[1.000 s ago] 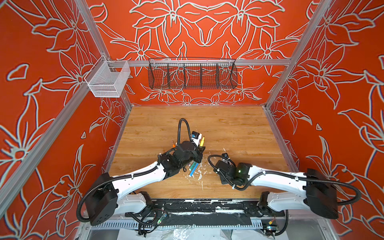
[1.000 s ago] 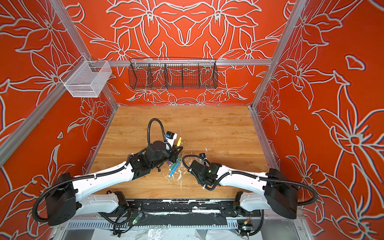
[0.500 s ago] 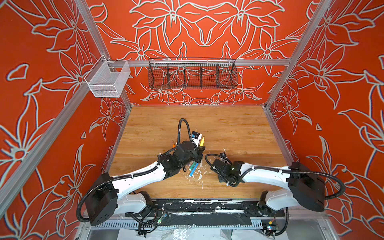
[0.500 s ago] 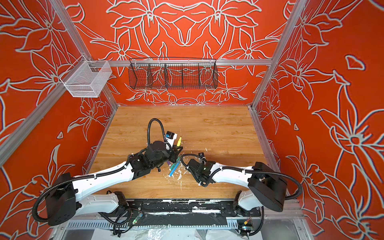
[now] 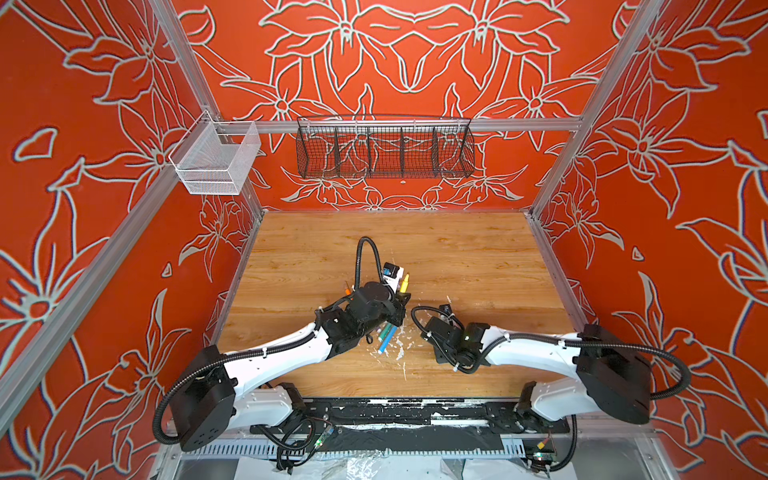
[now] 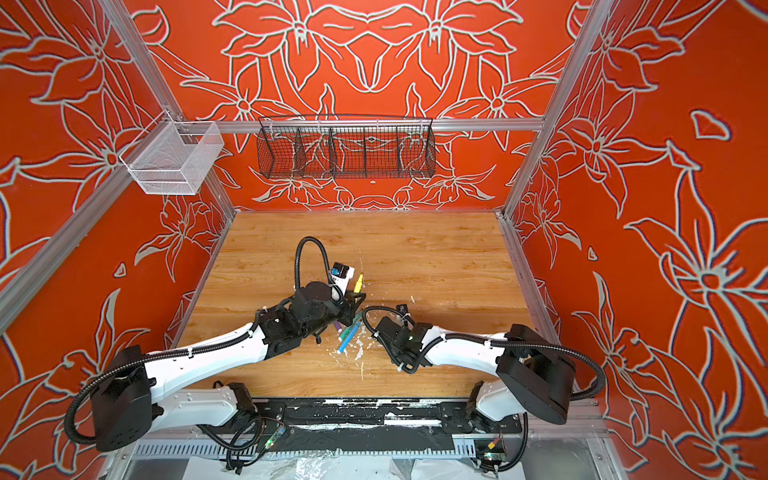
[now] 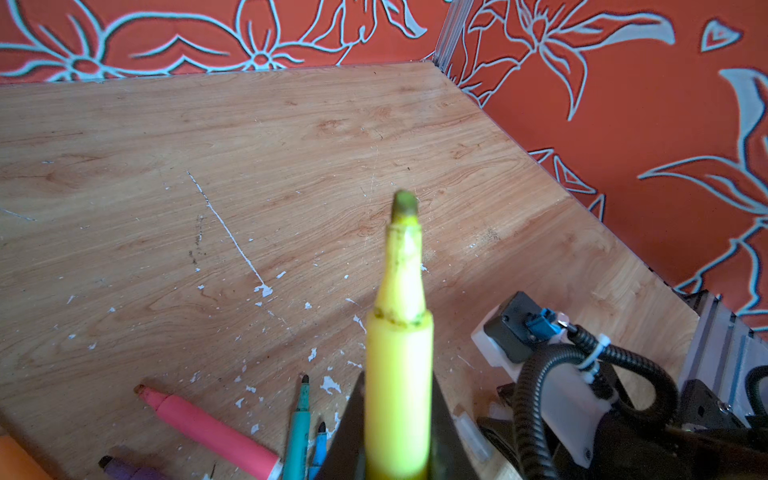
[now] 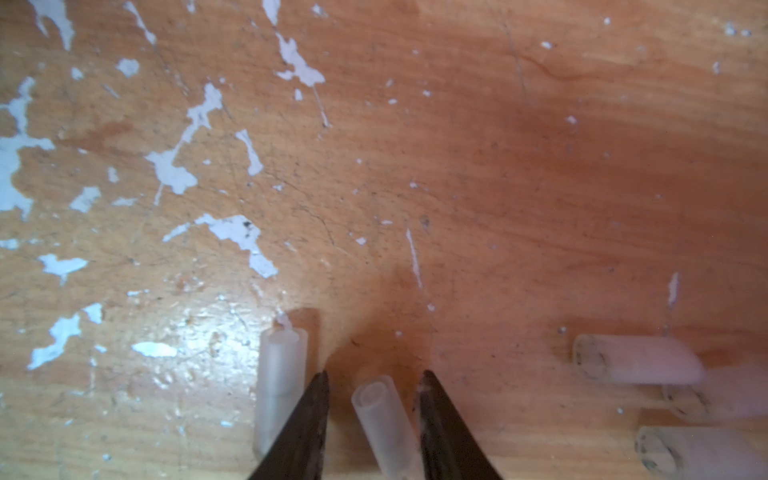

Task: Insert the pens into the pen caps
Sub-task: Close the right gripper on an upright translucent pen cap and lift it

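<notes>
**Pen cap (image 8: 384, 419) lies between parted jaws: close on it squarely**

The right gripper (image 8: 374, 376) is down at the table (image 8: 498, 166), near the front and just right of centre. It is released and straddles the pen cap without pinching it. The cap lies skewed between the fingers, and a second cap (image 8: 280, 374) lies just outside one finger. The left gripper (image 7: 397, 432), just left of it, is clenched on the yellow pen (image 7: 399, 365), whose bare tip points away from the arm. A pink pen (image 7: 208, 428) and a green pen (image 7: 301, 424) lie loose beside it. My advice is to centre on the skewed cap, then close gently so the slick plastic cannot squirt out. Keep off the neighbouring cap and lift with the mouth turned towards the pen tip.
</notes>
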